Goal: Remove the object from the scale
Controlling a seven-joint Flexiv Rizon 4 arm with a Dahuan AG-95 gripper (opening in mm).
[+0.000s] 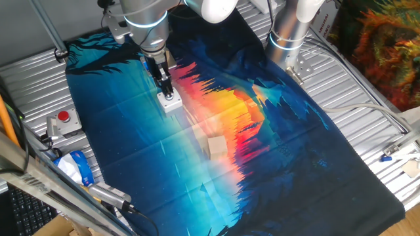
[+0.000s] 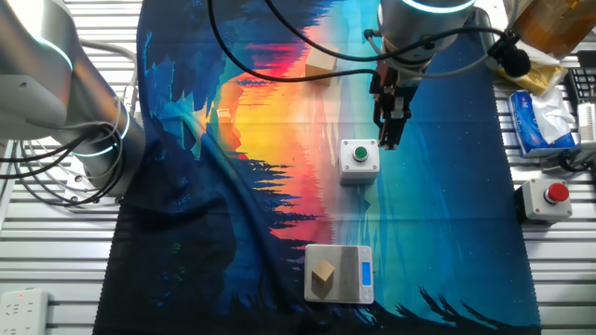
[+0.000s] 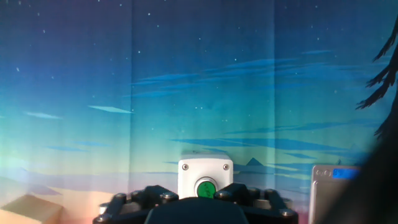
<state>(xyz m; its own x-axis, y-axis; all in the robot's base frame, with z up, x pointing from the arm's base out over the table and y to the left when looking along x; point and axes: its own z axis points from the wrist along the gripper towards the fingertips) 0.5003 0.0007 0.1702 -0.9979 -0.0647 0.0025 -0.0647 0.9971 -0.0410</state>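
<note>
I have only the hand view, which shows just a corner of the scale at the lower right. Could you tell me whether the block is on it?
Observer: Yes. In the other fixed view, the tan block sits on the scale, on the half away from its blue mark.
Operator: Thank you. How does the gripper stand relative to the block?
Observer: The gripper hangs close by the green-button box, well apart from the scale. Bare cloth lies between the box and the scale, and nothing touches the block.
</note>
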